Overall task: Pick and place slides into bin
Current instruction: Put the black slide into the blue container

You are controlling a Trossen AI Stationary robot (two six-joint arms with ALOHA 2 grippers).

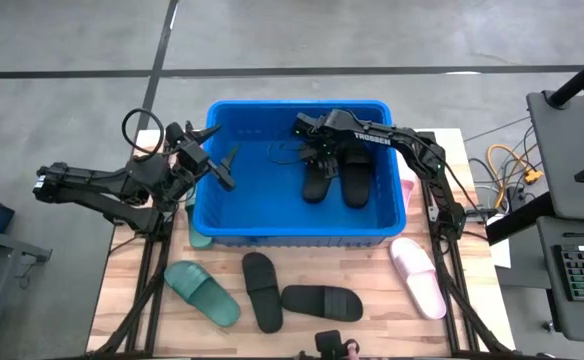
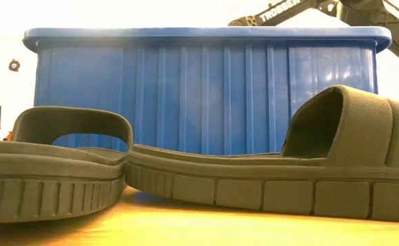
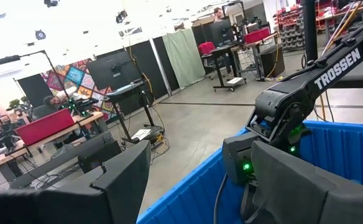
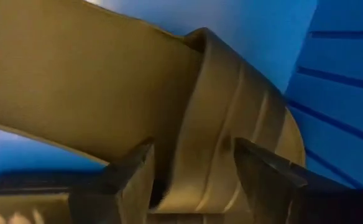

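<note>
The smooth, ribbed blue plastic bin [image 1: 297, 235] sits at the table's twelve o'clock side. Inside, the right gripper [image 1: 320, 160] straddles a matte black rubber slide [image 1: 317, 180] with parted fingers [image 4: 128, 177] beside its wide strap; a second black slide [image 1: 358, 183] lies at three o'clock of it. The left gripper [image 1: 217, 165] hangs spread wide over the bin's nine o'clock rim. On the plank table [image 1: 122, 310], a green slide [image 1: 202, 291], two black ones [image 1: 262, 290] and a pink one [image 1: 419, 277] lie toward six o'clock.

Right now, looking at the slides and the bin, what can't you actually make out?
- High view: right gripper covers part of a black slide in the bin; its grip is unclear.
- High view: a green slide is mostly hidden behind the bin's wall.
- Low view: two black slides block the table; the bin's contents are hidden.
- Left wrist view: left gripper shows no slides.
</note>
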